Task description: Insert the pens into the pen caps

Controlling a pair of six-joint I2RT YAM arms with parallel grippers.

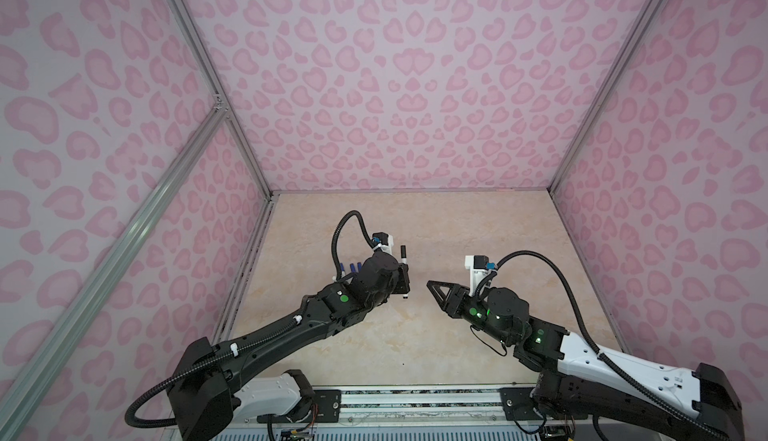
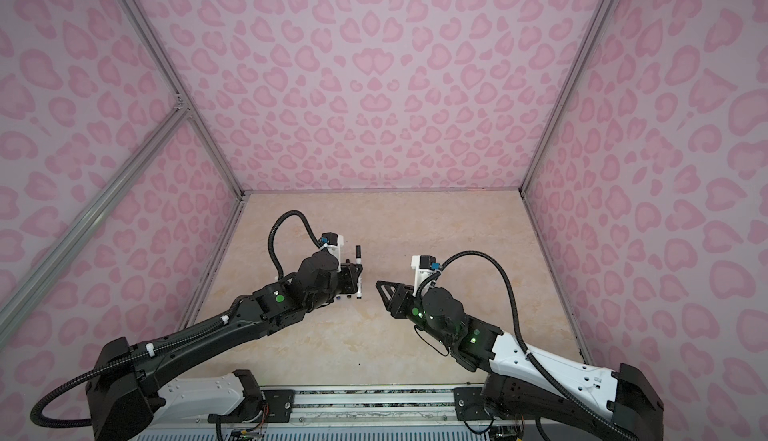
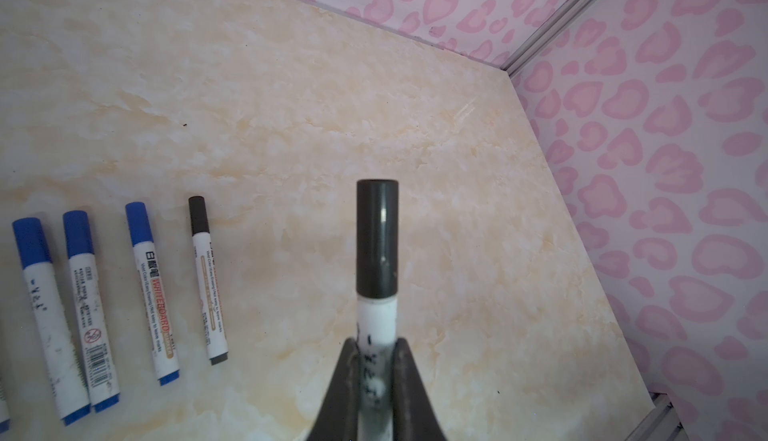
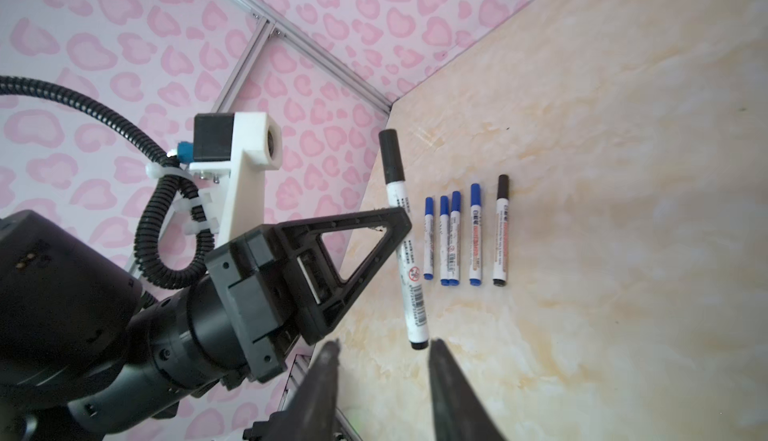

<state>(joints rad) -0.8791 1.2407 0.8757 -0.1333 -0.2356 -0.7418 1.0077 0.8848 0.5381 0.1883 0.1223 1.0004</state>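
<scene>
Holding the black-capped marker [image 3: 377,252] above the desk [image 3: 332,106], left tool [image 3: 376,351] was clamped on its white barrel | right tool [image 4: 384,345] fingers stood apart, near its tail end | five capped markers [image 4: 476,235] lay in a row on desk: four blue, one black.

A: What is everything resting on?
B: A beige, marble-patterned table [image 1: 478,218].
A: And what lies on it?
B: Five capped pens in one row, around nine o'clock from the table's middle. In a top view only some blue caps [image 1: 353,267] show.
A: The order?
B: Four blue-capped pens [image 4: 476,233] side by side, then a black-capped pen [image 4: 501,229] at the row's three o'clock end. All caps point toward twelve.
</scene>
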